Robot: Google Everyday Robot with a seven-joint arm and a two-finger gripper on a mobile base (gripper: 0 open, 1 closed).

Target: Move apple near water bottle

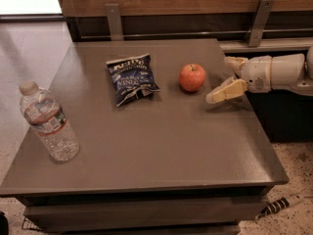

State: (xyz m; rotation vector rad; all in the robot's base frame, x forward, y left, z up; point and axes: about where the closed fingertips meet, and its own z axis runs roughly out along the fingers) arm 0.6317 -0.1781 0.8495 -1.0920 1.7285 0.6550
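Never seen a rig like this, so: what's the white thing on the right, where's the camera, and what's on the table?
That is a robot arm ending in a two-finger gripper, reaching in from the right, open and holding nothing. The single camera looks down on the table from its front. On the table: an apple just left of the gripper, not touching it; a dark blue chip bag further left; a clear water bottle standing near the front left corner.
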